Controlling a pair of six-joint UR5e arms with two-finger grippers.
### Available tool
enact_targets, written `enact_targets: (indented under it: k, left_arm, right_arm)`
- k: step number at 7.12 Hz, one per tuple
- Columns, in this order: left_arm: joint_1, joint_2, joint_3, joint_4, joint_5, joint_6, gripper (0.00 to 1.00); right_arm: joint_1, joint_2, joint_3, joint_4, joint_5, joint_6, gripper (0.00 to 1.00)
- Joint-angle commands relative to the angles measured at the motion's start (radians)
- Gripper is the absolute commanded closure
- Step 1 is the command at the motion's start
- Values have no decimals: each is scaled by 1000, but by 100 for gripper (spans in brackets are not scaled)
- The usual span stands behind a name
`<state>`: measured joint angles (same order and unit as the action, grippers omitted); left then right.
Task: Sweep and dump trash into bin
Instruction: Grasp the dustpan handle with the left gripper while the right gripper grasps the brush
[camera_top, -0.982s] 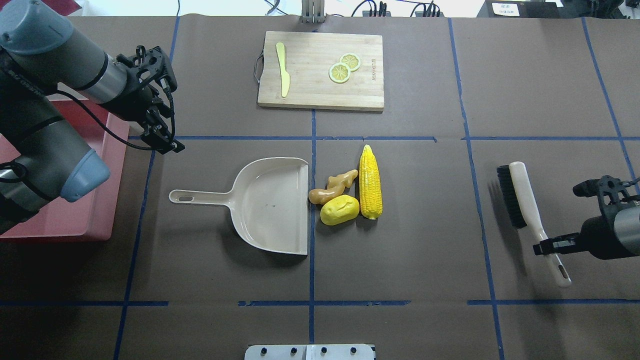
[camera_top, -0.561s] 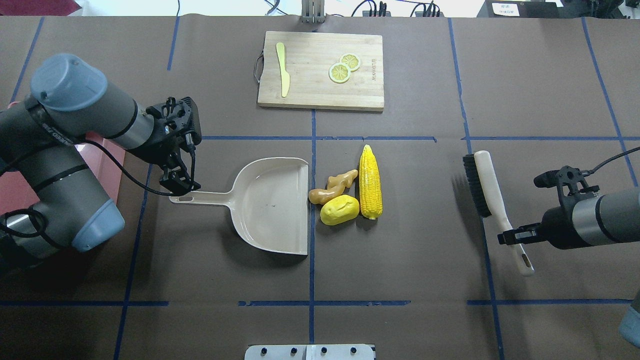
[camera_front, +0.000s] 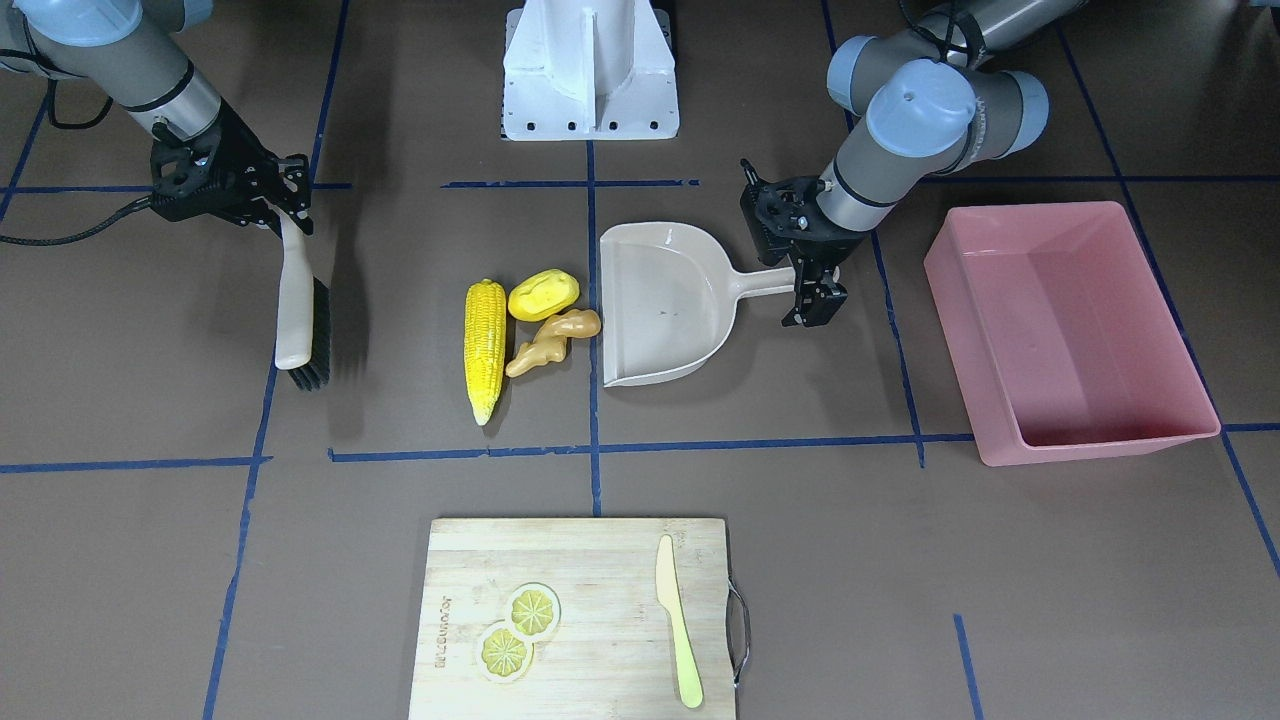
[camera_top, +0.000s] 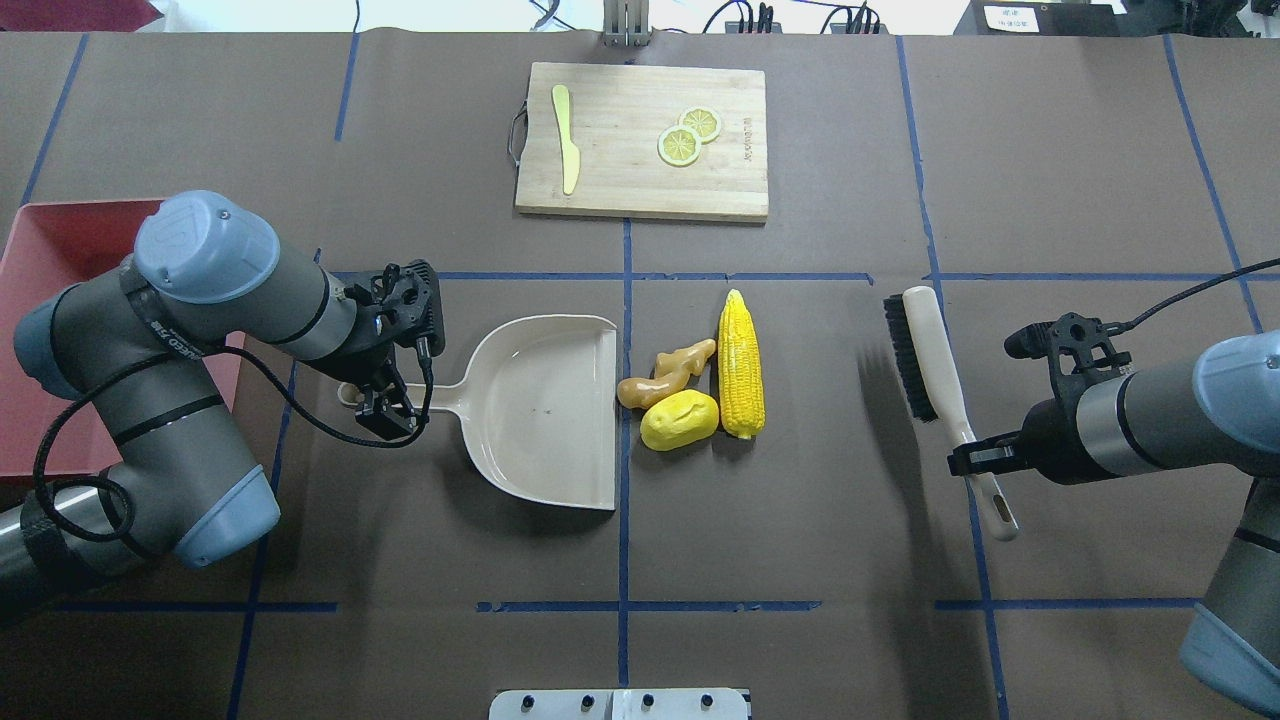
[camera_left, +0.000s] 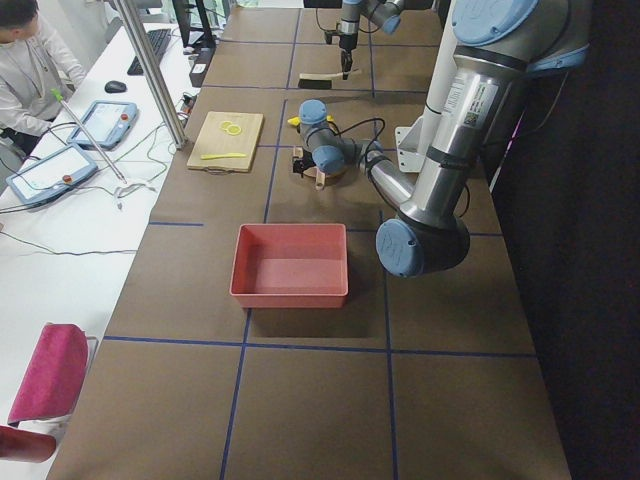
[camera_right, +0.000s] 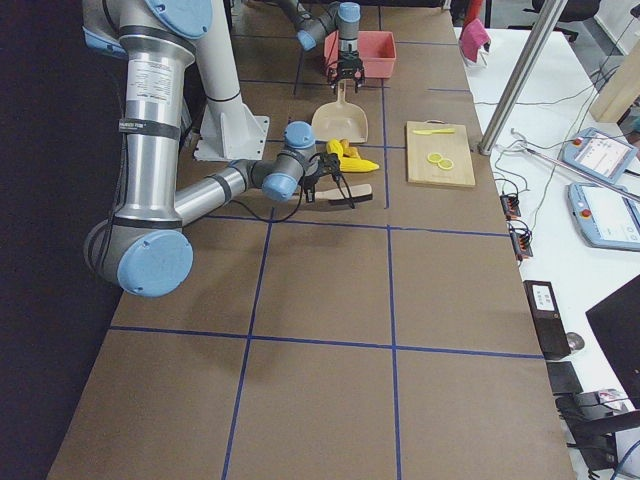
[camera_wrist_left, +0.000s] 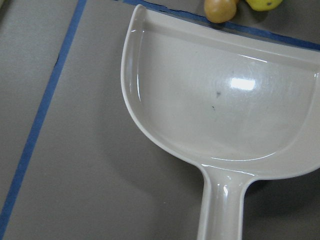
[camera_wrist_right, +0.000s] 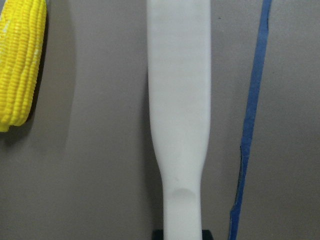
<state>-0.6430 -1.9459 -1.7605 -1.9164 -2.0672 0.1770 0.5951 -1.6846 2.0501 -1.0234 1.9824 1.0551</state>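
The corn cob (camera_top: 741, 365), potato-like lump (camera_top: 680, 420) and ginger root (camera_top: 665, 372) lie together just right of the mouth of the beige dustpan (camera_top: 540, 410). My left gripper (camera_top: 387, 402) sits at the dustpan's handle with its jaws open on either side of it. My right gripper (camera_top: 975, 460) is shut on the handle of a white brush (camera_top: 925, 350) with black bristles, held off the table to the right of the corn. The pink bin (camera_front: 1100, 440) stands empty beyond the dustpan handle, partly hidden by my left arm in the overhead view (camera_top: 60, 240).
A wooden cutting board (camera_top: 640, 140) at the table's far side carries a pale yellow knife (camera_top: 567, 150) and two lemon slices (camera_top: 688, 137). Blue tape lines cross the brown table cover.
My left gripper has moved from beside the bin down to the dustpan handle. My right gripper has carried the brush leftward, closer to the corn. The trash and dustpan have not moved.
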Motion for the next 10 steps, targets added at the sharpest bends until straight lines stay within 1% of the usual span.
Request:
enact_targets:
  k: [1,3,4,5,6,7,9,10]
  left_arm:
    - [22,1,1,0,15,-5,2]
    - [29,18,1,-1,18,-1,15]
    - [29,19,7,0,18,-1,26]
    - [29,24,9,0,18,-1,40]
    - [29,22,1,5,18,1,63]
    - [14,22,0,7,18,7,91]
    - [14,21,0,32,18,7,100]
    - [16,19,0,46,19,7,100]
  right_arm:
    - [-3,6,2,-7,-4,0,100]
    - [-15,6,2,-9,-5,2,100]
    - [-20,9,2,-9,-5,2,100]
    - [-21,37,2,-47,-7,2,100]
    - [-24,92,2,-131,-7,2,99]
    - [-37,117,2,-180,-23,2,99]
    - [-57,120,2,-182,-36,3,99]
    - [-58,126,2,-184,-36,3,99]
